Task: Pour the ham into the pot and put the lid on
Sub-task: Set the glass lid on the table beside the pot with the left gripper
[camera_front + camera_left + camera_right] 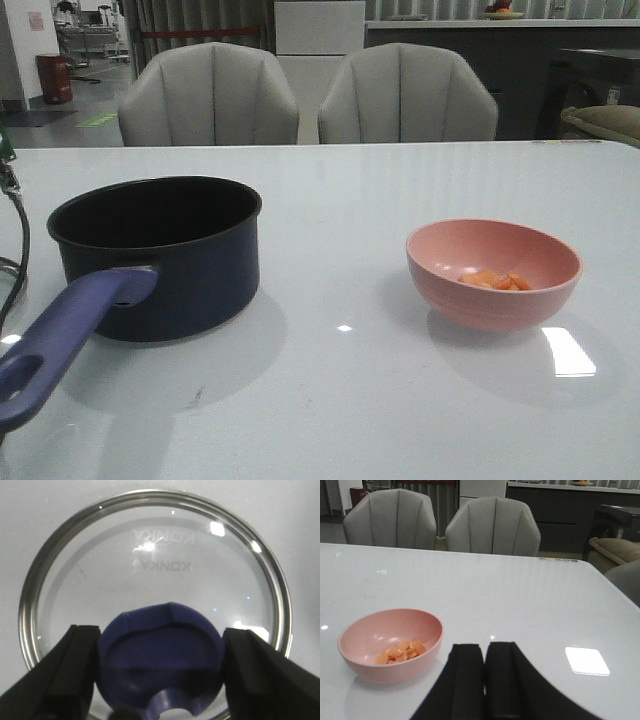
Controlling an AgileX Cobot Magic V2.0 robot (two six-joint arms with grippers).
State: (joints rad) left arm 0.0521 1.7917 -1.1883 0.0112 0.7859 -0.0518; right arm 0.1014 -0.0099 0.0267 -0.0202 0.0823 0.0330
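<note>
The lid point(150, 575) is clear glass with a metal rim and lies flat under my left gripper point(160, 672). The two black fingers sit against both sides of its dark blue knob point(160, 650), shut on it. But for a bit of the lid's rim and of my left arm at the left border, the lid and both grippers are out of the front view. The navy pot point(190, 270) stands at the table's left, uncovered, its purple-blue handle point(70, 335) pointing toward me. The ham point(495, 280) point(402, 651) lies in a pink bowl point(450, 250) point(370, 630) at the right. My right gripper point(484, 652) is shut on nothing, beside the bowl and apart from it.
The white glossy table point(340, 390) ends at a far edge with two grey chairs point(210, 95) point(405, 95) behind it. A black cable point(18, 250) hangs at the left border, close to the pot.
</note>
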